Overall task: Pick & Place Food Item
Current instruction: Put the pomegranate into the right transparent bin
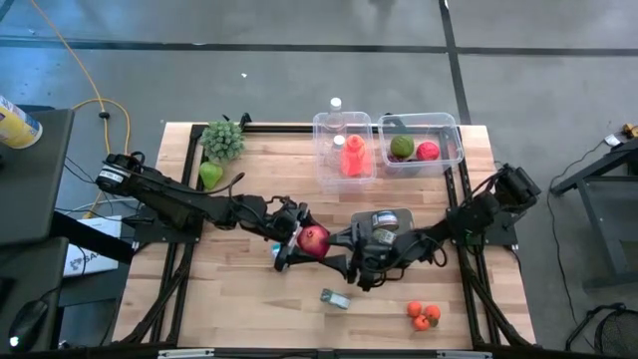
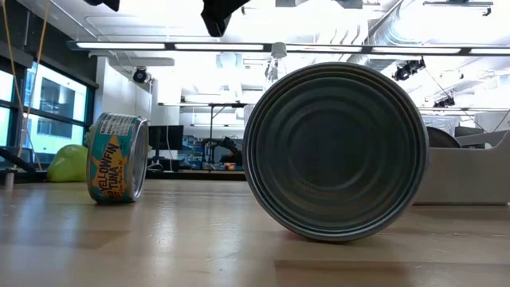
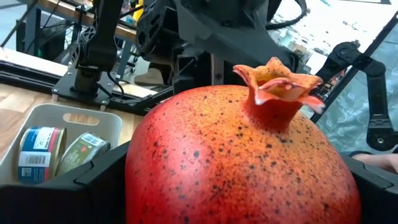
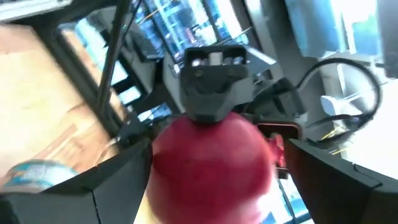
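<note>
A round red pomegranate (image 1: 313, 239) with a flared crown is seen raised over the middle of the pale wooden table (image 1: 249, 309), held between the two dark arms. In both wrist views it fills the gap between that arm's own fingers, so the left gripper (image 1: 292, 237) and the right gripper (image 1: 344, 242) each appear clamped on the fruit from opposite sides, jaws spread wide by its girth. A handover between arms is judged to be under way; which arm will let go cannot be told.

At the far edge, two clear plastic bins are set: one (image 1: 344, 150) with bottles, one (image 1: 421, 145) already holding a green and a red fruit. A small tin (image 1: 335, 298) and orange fruits (image 1: 424, 315) lie on the near side, green produce (image 1: 221, 140) at the far left corner.

The pick looks done; the placing, probably into the fruit bin, is left.
</note>
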